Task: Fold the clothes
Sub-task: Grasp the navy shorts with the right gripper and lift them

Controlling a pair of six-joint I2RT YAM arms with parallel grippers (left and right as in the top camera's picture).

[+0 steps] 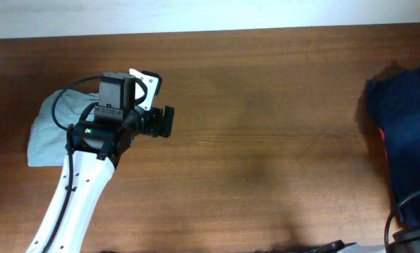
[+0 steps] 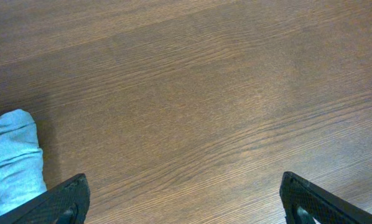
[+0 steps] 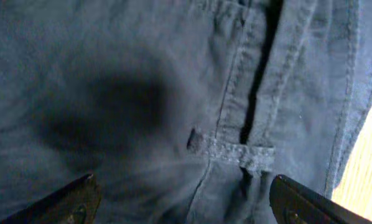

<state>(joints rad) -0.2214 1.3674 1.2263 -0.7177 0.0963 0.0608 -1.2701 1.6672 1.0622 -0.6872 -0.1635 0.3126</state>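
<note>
Right gripper point(image 3: 186, 202), jaws apart, sits just above the navy shorts point(image 3: 130, 81); closing here risks pinching several layers.

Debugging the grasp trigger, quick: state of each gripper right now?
Left gripper: open, empty, over the bare wooden table.
Right gripper: open, holding nothing, over the navy shorts.

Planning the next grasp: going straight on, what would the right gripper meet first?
The navy shorts, near their stitched seam; the open right gripper probably hangs close above them.
</note>
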